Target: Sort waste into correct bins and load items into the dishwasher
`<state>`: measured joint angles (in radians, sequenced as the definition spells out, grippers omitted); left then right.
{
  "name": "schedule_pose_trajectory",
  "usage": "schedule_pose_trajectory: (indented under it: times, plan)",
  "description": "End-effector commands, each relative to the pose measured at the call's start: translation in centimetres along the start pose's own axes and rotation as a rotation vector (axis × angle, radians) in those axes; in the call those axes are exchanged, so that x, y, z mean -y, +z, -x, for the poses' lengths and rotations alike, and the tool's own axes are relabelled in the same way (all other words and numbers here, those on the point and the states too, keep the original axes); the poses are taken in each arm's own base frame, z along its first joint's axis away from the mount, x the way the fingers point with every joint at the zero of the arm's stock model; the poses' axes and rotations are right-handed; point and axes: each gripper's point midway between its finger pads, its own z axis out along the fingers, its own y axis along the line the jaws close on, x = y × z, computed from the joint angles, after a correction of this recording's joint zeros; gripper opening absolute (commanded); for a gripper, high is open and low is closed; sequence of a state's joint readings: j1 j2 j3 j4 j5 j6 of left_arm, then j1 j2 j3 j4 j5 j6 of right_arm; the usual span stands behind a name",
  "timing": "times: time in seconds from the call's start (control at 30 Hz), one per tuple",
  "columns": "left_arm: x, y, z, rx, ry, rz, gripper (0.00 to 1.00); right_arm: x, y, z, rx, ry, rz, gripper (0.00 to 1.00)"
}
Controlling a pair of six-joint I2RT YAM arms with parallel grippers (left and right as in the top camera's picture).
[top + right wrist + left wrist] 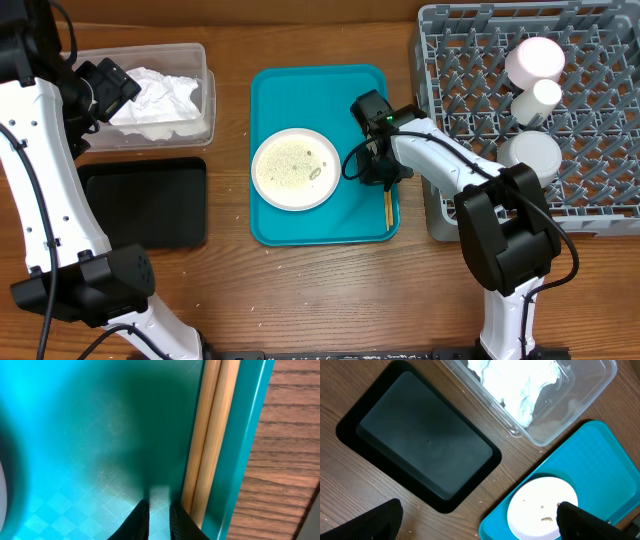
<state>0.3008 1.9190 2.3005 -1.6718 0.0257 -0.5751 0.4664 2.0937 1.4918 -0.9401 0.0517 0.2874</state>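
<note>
The round plate with pale rice scraps lies on the teal tray. It also shows in the left wrist view. The crumpled white napkin lies in the clear tub. The black tray sits below it with nothing in it. My left gripper is open and empty, high over the tub and the black tray. My right gripper is down on the teal tray, nearly shut with nothing between its fingers, just left of the wooden chopsticks. The red wrapper is out of view.
The grey dish rack stands at the right. It holds a pink bowl, a small white cup and a whitish bowl. The chopsticks lie along the teal tray's right rim. Bare wood surrounds the trays.
</note>
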Motion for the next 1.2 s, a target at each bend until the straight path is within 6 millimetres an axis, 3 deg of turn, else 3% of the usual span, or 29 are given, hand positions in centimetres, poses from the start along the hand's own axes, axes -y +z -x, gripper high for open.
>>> schedule_pose_trajectory:
  times: [0.0, 0.37, 0.57, 0.9, 1.17]
  plan:
    - [0.1, 0.0, 0.3, 0.01, -0.011, 0.001, 1.0, -0.1, -0.5, 0.0, -0.005, 0.001, 0.006, 0.17]
    - [0.1, 0.0, 0.3, 0.011, -0.011, 0.0, 1.0, -1.2, -3.6, 2.0, 0.028, 0.001, 0.044, 0.18]
    - [0.1, 0.0, 0.3, 0.011, -0.011, 0.001, 1.0, -1.1, -3.5, 1.8, 0.021, 0.001, 0.041, 0.18]
    - [0.1, 0.0, 0.3, 0.011, -0.011, 0.001, 1.0, -0.2, -1.1, 1.3, 0.038, -0.005, 0.004, 0.18]
    - [0.1, 0.0, 0.3, 0.011, -0.011, 0.001, 1.0, 0.7, -1.1, 1.6, 0.057, -0.023, -0.052, 0.18]
